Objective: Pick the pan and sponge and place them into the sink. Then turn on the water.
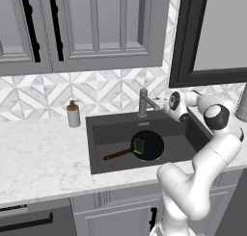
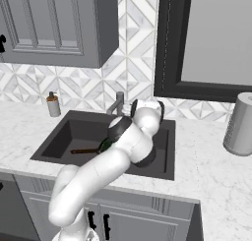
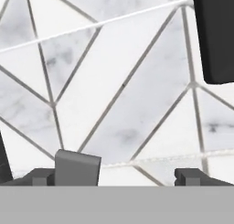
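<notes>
The black pan [image 1: 150,144] lies on the floor of the dark grey sink [image 1: 111,133], its brown handle [image 1: 117,154] pointing left. On the pan rests the yellow-green sponge [image 1: 139,146]. In the right base view my arm hides most of the pan, leaving its handle [image 2: 83,150] showing. My gripper [image 1: 167,105] hovers above the sink's back edge, just right of the grey faucet [image 1: 143,102], and faces the tiled wall. In the hand view the gripper [image 3: 114,177] is open and holds nothing, with the grey faucet top [image 3: 77,168] by its left fingertip. No water falls from the faucet.
A grey soap dispenser [image 1: 73,114] stands on the marble counter left of the sink. A grey cylinder [image 2: 240,123] stands on the counter at the far right. A dark window frame [image 3: 217,35] hangs above and to the right of the faucet. Wall cabinets hang over the left counter.
</notes>
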You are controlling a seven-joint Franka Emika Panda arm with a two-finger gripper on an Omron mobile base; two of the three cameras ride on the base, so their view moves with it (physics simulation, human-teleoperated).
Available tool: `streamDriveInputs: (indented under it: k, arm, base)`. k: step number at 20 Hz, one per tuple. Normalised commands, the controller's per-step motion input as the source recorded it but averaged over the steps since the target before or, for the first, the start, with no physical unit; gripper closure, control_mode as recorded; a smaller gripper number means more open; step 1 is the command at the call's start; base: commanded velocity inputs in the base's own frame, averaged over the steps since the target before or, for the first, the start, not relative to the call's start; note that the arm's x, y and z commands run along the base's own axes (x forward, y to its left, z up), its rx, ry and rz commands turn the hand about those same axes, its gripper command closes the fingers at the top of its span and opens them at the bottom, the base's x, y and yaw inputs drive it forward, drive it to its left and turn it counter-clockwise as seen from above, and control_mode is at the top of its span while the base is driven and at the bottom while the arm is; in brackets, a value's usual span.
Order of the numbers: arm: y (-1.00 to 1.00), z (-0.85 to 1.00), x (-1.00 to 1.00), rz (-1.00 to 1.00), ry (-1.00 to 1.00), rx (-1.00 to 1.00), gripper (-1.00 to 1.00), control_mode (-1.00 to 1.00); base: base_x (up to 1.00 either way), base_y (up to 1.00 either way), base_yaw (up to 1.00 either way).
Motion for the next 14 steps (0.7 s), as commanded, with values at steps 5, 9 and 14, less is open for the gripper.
streamDriveInputs:
  k: [5, 9, 14]
  arm:
    - [-1.00, -0.11, 0.00, 0.00, 0.00, 0.07, -1.00, -1.00]
    - [-1.00, -0.08, 0.00, 0.00, 0.00, 0.06, -1.00, -1.00]
    - [-0.85, -0.09, 0.00, 0.00, 0.00, 0.02, -1.00, -1.00]
  base:
    - [0.00, 0.00, 0.00]
    - [0.00, 0.00, 0.00]
    - [0.00, 0.00, 0.00]
